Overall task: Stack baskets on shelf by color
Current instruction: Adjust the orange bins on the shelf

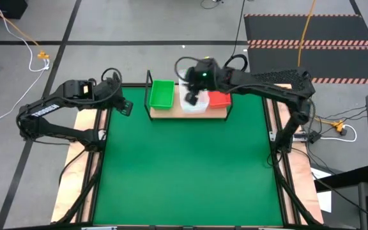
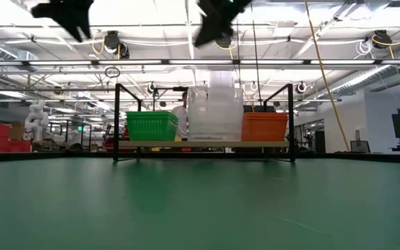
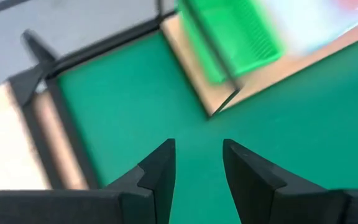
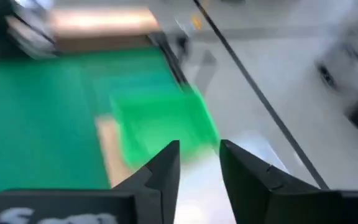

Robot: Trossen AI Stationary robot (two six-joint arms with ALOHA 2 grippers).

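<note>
Upper centre of the overhead view: the right gripper [image 1: 195,96] hovers above the clear baskets [image 1: 193,102] on the shelf [image 1: 171,112]. Its own wrist view shows the fingers [image 4: 163,165] apart with a narrow gap and nothing between them.

In the table-level view, three groups sit side by side on the shelf board: green baskets [image 2: 151,126] left of centre, a taller clear stack in the middle, red baskets [image 2: 264,126] right of centre. How many make up each colour cannot be counted. No basket lies loose on the green mat [image 1: 184,166], so the sorting looks finished or nearly so.

At upper left overhead, the left gripper [image 1: 125,107] moves beside the shelf's end, fingers parted and empty.
</note>
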